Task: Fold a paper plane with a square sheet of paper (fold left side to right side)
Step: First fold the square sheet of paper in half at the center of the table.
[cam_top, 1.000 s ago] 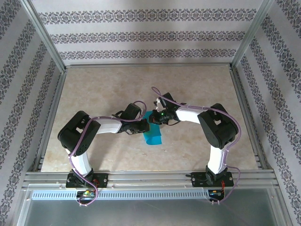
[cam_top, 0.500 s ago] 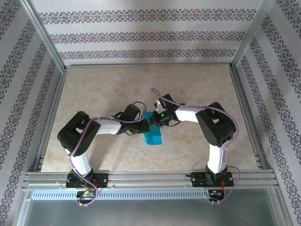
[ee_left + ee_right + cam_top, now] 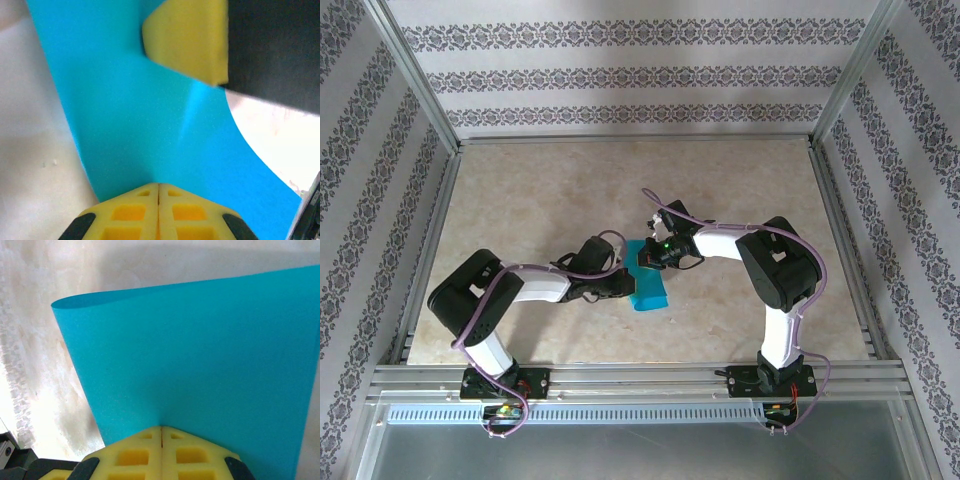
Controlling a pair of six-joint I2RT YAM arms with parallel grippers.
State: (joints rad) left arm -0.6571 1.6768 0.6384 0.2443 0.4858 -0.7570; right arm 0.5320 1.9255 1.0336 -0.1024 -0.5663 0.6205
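The square sheet of paper (image 3: 649, 290) is teal-blue and lies folded over on the beige table between the two arms. From the left, my left gripper (image 3: 626, 284) is shut with its tips resting on the paper's left part. My right gripper (image 3: 646, 258) is shut too, tips on the paper's far end. In the left wrist view the paper (image 3: 140, 115) spreads ahead of the closed left gripper (image 3: 158, 185), and a yellow fingertip (image 3: 187, 37) of the right gripper rests on it. In the right wrist view the paper (image 3: 200, 350) shows a rounded fold at upper left, ahead of the right gripper (image 3: 161, 428).
The beige marbled table (image 3: 570, 190) is fenced by aluminium rails (image 3: 430, 250) on the left, right and near sides, with patterned walls behind. Both arm bases are bolted to the near rail (image 3: 640, 378). Lilac cables loop along both arms.
The left arm has sunk lower and stretched out, its elbow moving left and toward the near edge, its gripper sliding nearer along the paper. The right arm has barely moved.
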